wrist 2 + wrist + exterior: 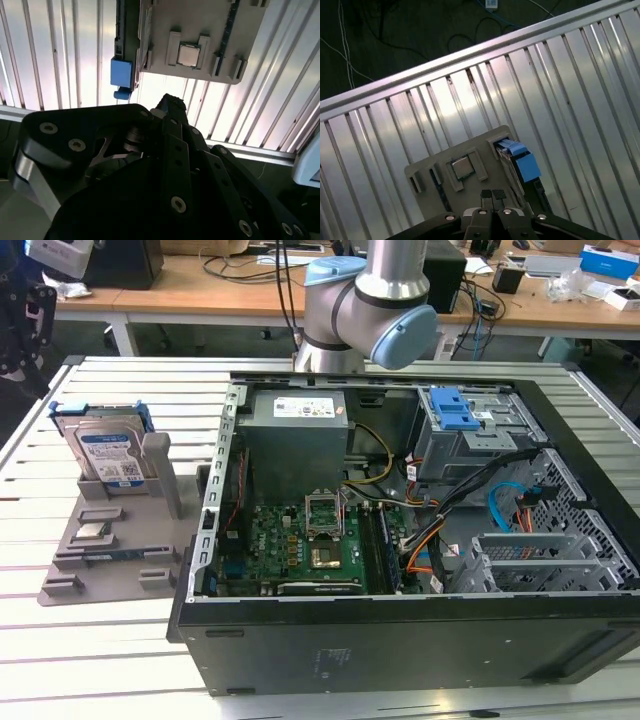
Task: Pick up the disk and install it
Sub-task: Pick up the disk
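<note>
nothing of the task looks done yet: the disk [108, 455] stands upright in its slot on the grey holder [110, 540], at about nine o'clock from the open computer case [400, 640] in the exterior view, outside it and not lifted. the gripper [493, 195] hangs above the holder, fingertips pressed together on nothing, near the disk but apart from it.
</note>
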Robot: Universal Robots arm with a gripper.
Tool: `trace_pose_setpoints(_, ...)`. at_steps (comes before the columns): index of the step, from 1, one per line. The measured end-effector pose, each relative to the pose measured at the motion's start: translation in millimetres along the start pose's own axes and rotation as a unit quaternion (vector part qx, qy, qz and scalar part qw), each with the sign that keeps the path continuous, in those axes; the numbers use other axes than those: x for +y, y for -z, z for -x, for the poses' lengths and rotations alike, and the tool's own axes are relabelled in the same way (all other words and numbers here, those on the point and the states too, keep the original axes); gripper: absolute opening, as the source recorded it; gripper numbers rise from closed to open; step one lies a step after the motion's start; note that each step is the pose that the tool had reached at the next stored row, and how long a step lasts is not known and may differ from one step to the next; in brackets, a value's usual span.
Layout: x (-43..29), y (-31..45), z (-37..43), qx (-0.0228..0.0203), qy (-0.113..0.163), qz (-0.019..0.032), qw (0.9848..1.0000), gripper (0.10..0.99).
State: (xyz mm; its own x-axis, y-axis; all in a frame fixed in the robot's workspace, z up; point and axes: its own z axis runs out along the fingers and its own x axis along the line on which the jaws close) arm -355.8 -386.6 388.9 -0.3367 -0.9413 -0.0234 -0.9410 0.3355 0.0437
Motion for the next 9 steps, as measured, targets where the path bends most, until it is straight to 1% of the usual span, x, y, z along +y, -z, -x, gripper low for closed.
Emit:
trace_pose_setpoints(4, 0.0, 0.0, 0.0, 0.0013, 0.030, 0.0007, 0.9995, 0.106)
trace_pose_setpoints(9, 0.0, 0.0, 0.0, 0.0024, 0.055, 0.0013, 0.9985, 0.106)
